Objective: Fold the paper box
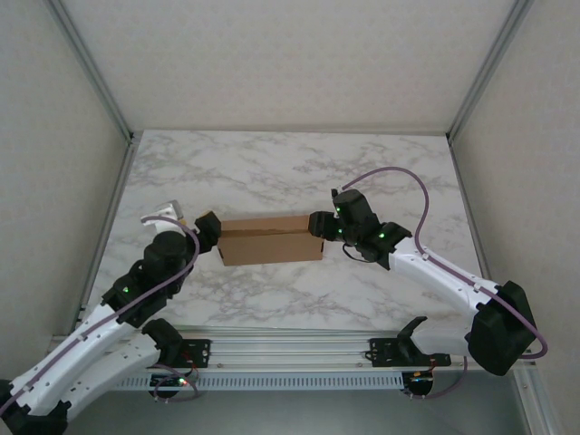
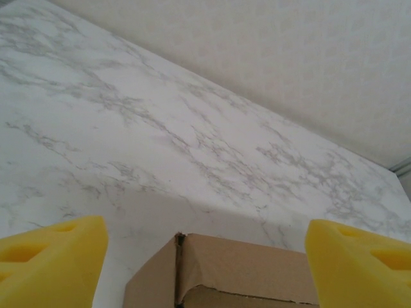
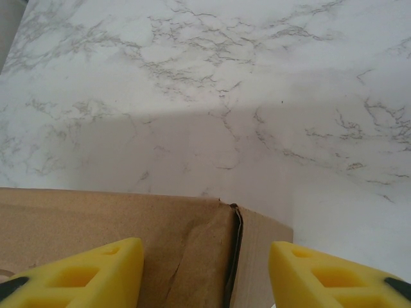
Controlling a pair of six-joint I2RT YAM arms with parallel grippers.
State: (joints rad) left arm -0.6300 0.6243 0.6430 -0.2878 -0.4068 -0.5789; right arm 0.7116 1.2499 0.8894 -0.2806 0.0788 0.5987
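At the centre of the bench (image 1: 272, 168) the paper box (image 1: 270, 240) is flanked at nine o'clock by the released left tool (image 1: 209, 232) and at three o'clock by the right tool (image 1: 319, 224), likewise spread, nothing grasped.

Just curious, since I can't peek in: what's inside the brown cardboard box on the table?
Nothing inside shows. The paper box looks folded shut from above, its brown panels covering the interior, so any contents are hidden. It rests on the marble table.
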